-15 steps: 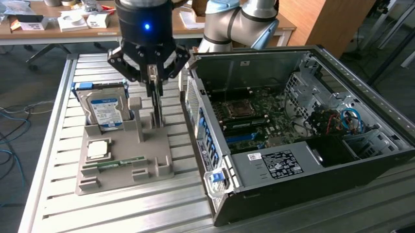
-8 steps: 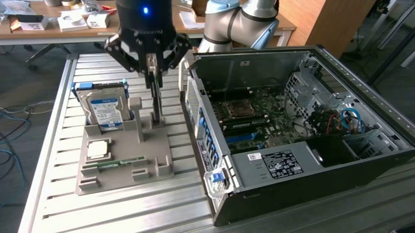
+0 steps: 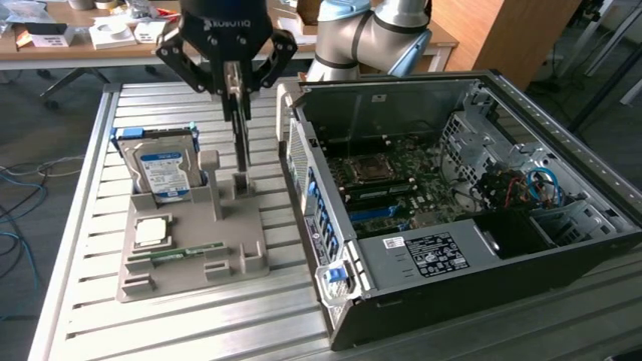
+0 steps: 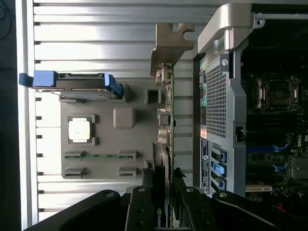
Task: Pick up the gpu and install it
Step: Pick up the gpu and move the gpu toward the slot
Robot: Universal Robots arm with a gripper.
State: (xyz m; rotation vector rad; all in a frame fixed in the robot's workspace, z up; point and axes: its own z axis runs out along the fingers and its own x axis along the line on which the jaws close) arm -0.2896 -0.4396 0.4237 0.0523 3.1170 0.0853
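1. The tool (image 3: 233, 92) is clenched on the gpu (image 3: 242, 147), which hangs upright.
2. The gpu's lower end is at the grey holder tray (image 3: 191, 271); clearance cannot be determined.
3. Installation in the open computer case (image 3: 401, 98) is not yet done.

This is a robotics lab or workshop: a robot arm (image 3: 366, 34) stands over a ribbed metal tabletop (image 3: 150, 331) bearing an opened computer case (image 3: 401, 98) and a grey tray (image 3: 191, 259) of computer parts. Behind, a wooden tabletop (image 3: 30, 51) is cluttered with small boxes (image 3: 110, 34), and loose cables (image 3: 22, 171) lie on the floor (image 3: 40, 128).
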